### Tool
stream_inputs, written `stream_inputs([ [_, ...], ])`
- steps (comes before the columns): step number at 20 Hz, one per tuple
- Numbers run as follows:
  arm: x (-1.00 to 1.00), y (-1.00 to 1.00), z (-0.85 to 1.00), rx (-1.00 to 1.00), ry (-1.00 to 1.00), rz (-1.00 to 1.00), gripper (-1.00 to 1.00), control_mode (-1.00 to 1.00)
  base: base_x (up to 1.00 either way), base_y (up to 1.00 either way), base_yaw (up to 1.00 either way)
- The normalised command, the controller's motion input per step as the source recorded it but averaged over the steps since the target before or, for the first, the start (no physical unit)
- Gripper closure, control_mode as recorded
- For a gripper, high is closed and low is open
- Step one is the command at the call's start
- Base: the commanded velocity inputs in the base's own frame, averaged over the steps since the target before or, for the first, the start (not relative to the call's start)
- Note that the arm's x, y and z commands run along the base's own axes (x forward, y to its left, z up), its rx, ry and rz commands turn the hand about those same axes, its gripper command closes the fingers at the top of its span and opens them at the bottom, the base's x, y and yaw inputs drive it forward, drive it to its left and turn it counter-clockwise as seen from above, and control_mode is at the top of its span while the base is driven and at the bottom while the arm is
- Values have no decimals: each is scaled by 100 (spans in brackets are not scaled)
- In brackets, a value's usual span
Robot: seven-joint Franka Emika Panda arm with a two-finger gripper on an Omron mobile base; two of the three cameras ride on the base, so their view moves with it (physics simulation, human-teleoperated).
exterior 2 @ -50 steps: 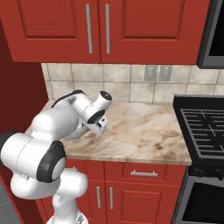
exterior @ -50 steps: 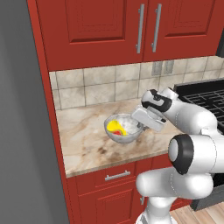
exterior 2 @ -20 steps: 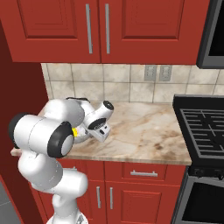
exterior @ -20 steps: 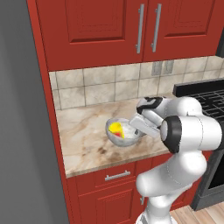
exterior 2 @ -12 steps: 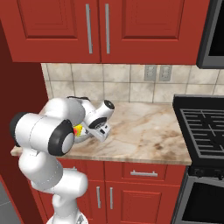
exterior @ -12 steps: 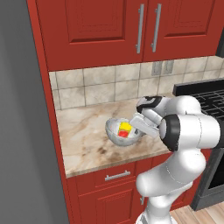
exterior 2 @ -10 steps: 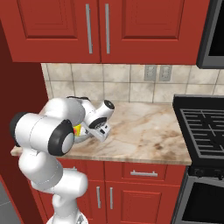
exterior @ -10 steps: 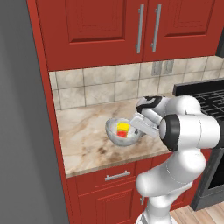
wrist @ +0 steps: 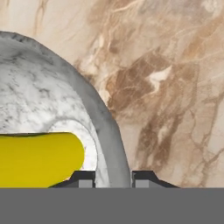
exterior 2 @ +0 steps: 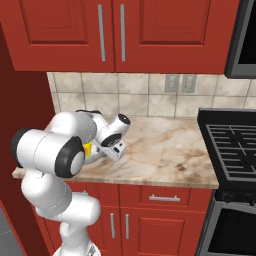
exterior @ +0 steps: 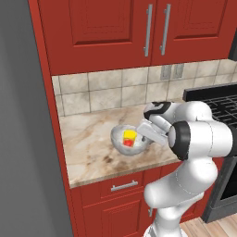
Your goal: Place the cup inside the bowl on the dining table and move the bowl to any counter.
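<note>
The grey-white speckled bowl (exterior: 118, 137) rests on the counter (exterior: 88, 148) near its front edge, and looks slightly tipped toward the left base camera. The cup (exterior: 129, 138) lies inside it, yellow part up and red part down. My gripper (exterior: 144, 134) reaches in from the right and is shut on the bowl's right rim. In the hand view the bowl (wrist: 52, 96) wall runs between the two fingertips of the gripper (wrist: 113, 179), with the cup (wrist: 39, 159) just left of it. From the right, my arm hides most of the bowl (exterior 2: 94, 156); a sliver of the cup (exterior 2: 88, 149) shows beside the gripper (exterior 2: 112, 150).
A black stove (exterior 2: 232, 145) adjoins the counter on the right. Beige tiles with an outlet (exterior: 171, 71) back it, under red wall cabinets (exterior: 139, 32). A tall grey panel (exterior: 23, 139) closes the left side. Bare marble (exterior 2: 165, 150) lies between bowl and stove.
The cup has slid from the bowl's left side to its middle, and more of its red part now shows. The bowl has tipped a little. The arm has hardly moved in the last second.
</note>
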Motion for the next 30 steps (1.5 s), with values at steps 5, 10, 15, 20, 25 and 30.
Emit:
stream_inputs([
  [5,0,1,0,0,0,0,-100,-100,0,0,0],
  [10,0,2,0,-1,0,0,-100,-100,0,0,0],
  [15,0,0,8,-5,-1,0,-100,-100,0,0,0],
  [20,-7,0,32,-2,-4,0,-100,-100,0,0,0],
  [25,-14,0,43,-1,-5,0,-100,-100,0,0,0],
  [30,-20,0,32,0,-2,0,-100,-100,0,0,0],
])
